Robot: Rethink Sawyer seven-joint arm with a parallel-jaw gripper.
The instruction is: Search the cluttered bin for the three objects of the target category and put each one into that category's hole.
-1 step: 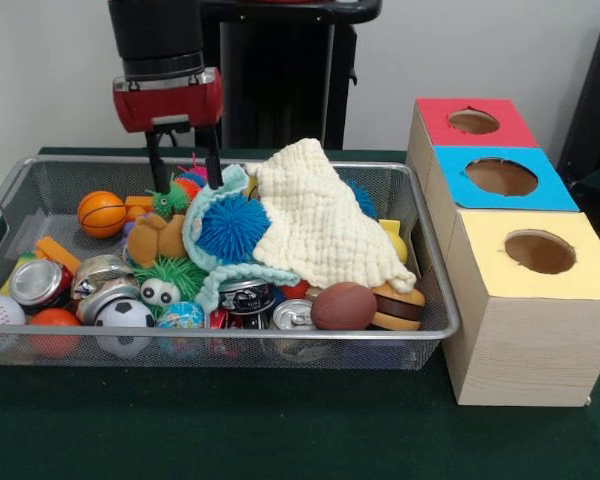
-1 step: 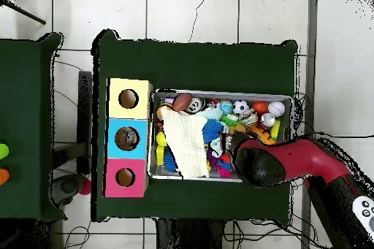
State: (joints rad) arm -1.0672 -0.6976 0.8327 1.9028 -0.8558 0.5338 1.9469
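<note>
Gripper (image 1: 185, 158) over the far-left of the bin (image 1: 435, 300): pick one clear target, not the pile.

Keep your descent straight and clear of the cream cloth (image 1: 320, 225). Its two fingers stand apart, tips flanking the small green spiky toy (image 1: 165, 202); they are still above the toys, and nothing is gripped. The holed boxes (image 1: 525, 262) wait right of the bin.

The cream cloth (image 1: 320, 225) hides much of the bin's (image 1: 435, 300) toys. From overhead, the arm (image 2: 281, 162) covers the gripper. The front view's top edge cuts off the arm.
</note>
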